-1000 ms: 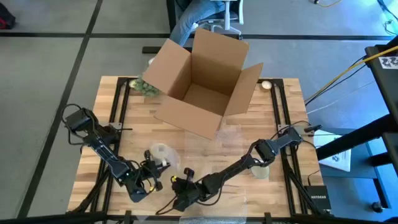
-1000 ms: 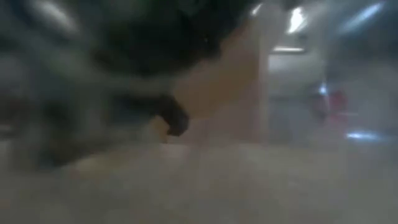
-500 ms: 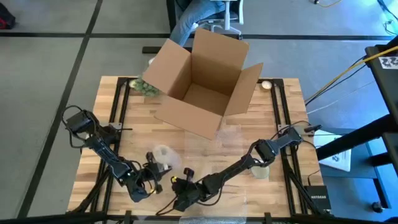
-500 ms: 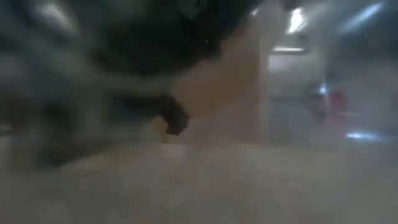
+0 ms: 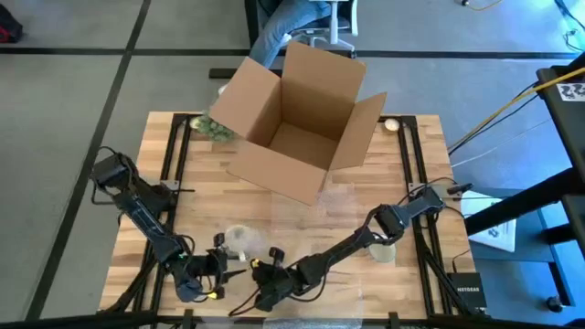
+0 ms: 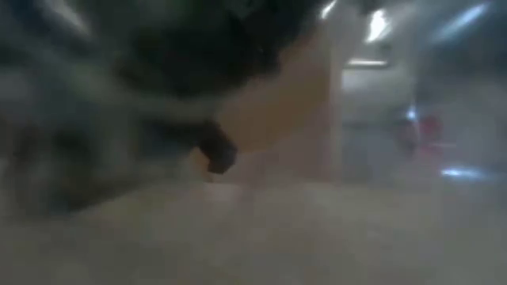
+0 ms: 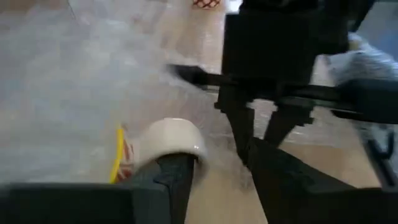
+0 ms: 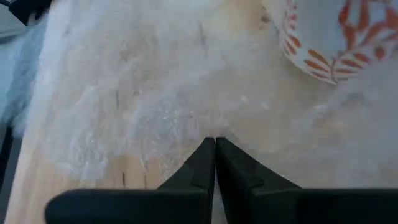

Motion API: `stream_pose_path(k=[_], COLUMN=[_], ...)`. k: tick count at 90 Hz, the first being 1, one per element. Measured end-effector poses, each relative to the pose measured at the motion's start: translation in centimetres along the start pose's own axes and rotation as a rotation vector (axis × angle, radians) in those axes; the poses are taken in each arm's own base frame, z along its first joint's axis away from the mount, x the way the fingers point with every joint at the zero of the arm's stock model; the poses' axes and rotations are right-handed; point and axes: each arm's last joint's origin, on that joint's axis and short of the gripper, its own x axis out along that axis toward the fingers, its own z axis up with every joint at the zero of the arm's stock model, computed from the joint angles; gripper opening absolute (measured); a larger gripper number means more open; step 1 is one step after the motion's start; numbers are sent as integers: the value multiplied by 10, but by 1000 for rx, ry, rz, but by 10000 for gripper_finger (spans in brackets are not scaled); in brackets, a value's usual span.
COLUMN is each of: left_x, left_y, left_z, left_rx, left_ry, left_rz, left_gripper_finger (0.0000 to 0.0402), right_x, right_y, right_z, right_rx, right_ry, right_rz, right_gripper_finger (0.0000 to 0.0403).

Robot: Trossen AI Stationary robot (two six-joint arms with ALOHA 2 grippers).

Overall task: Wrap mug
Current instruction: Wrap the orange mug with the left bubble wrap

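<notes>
A white mug (image 5: 239,239) with an orange leaf pattern (image 8: 323,37) sits on a clear wrap sheet (image 8: 143,93) spread over the table's near part. My left gripper (image 5: 206,277) is low by the near edge, left of the mug. It is open, with the mug's white rim (image 7: 169,140) just beyond one finger (image 7: 177,180). My right gripper (image 5: 262,281) is shut, its tips down on the wrap near the mug. It also shows ahead in the left wrist view (image 7: 267,118). The low view is blocked by a blurred dark arm. My right gripper has its shut fingertips (image 8: 205,155) on the clear wrap (image 8: 214,127), a short way from the mug. Creases in the film run toward the tips. Whether the tips pinch a fold or only press on it, I cannot tell. The wrap lies wrinkled on the table. My left gripper: I cannot tell whether its finger touches the mug.
An open cardboard box (image 5: 302,128) stands at the far middle, with a green bundle (image 5: 215,128) at its left. A pale cup-like object (image 5: 384,249) sits under the right arm. A person's legs and a chair (image 5: 311,23) are beyond the far edge.
My left gripper has drawn back toward the table's near edge and a little left. The mug has slid slightly toward the near edge. My right gripper has kept still.
</notes>
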Motion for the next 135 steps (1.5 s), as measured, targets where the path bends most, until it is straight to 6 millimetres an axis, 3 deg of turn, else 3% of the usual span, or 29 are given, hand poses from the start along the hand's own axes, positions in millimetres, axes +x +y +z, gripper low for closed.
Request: stream_pose_path(k=[17, 43, 64, 73, 90, 99, 118, 135], left_x=[-9, -14, -36, -47, -65, -59, -17, 0], left_y=[3, -3, 1, 5, 16, 23, 48, 49], left_z=[0, -4, 14, 34, 65, 67, 38, 29], left_rx=[49, 25, -215, -315, -221, -161, -116, -134], left_ry=[29, 172, 366, 305, 32, 4, 287, 344], left_rz=[-3, -182, -410, -433, -291, -196, -28, -12], left_gripper_finger=[135, 135, 134, 134, 134, 134, 134, 134], right_x=[0, 0, -2, -6, -6, -6, -10, -16], right_y=[1, 1, 2, 2, 2, 3, 1, 2], right_z=[1, 1, 3, 5, 6, 7, 12, 20], right_rx=[0, -2, -7, -22, -22, -16, -15, -4], right_ry=[-9, -10, -6, -2, -1, 4, 0, 6], right_rz=[17, 16, 25, 23, 39, 50, 54, 101], right_gripper_finger=[1, 1, 1, 1, 1, 1, 1, 1])
